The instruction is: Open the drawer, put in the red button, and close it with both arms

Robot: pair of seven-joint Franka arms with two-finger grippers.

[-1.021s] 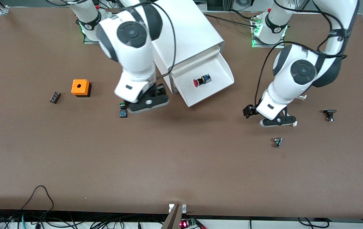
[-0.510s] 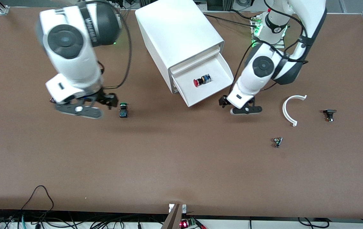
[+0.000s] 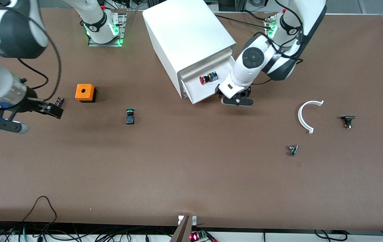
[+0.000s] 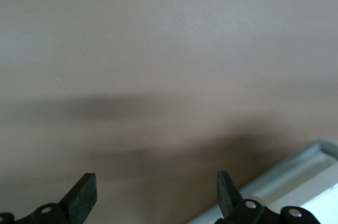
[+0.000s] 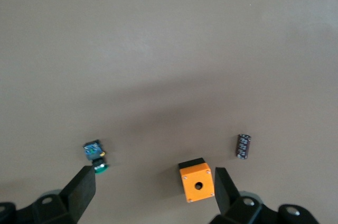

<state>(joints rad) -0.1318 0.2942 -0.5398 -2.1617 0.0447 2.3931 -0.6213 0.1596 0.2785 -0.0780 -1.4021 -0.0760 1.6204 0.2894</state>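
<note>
The white cabinet (image 3: 184, 33) stands near the arms' bases. An upper drawer (image 3: 201, 95) is partly out, and the red button (image 3: 205, 79) lies in it. My left gripper (image 3: 235, 98) is open, low at the drawer's front corner toward the left arm's end. In the left wrist view the left gripper (image 4: 156, 189) has nothing between its fingers, and the drawer's white edge (image 4: 298, 174) shows beside one finger. My right gripper (image 3: 50, 109) is open and empty, up over the table near the orange box (image 3: 85, 92). The right wrist view also shows the right gripper (image 5: 153, 189) open.
A green-capped button (image 3: 130, 116) lies nearer the camera than the cabinet. A small dark cylinder (image 3: 59, 100) lies beside the orange box. A white curved piece (image 3: 307, 114) and two small dark parts (image 3: 347, 121) (image 3: 292, 150) lie toward the left arm's end.
My left gripper moved from the curved piece to the drawer's front, and the drawer slid partly in. My right arm swung from beside the cabinet out toward its own end of the table.
</note>
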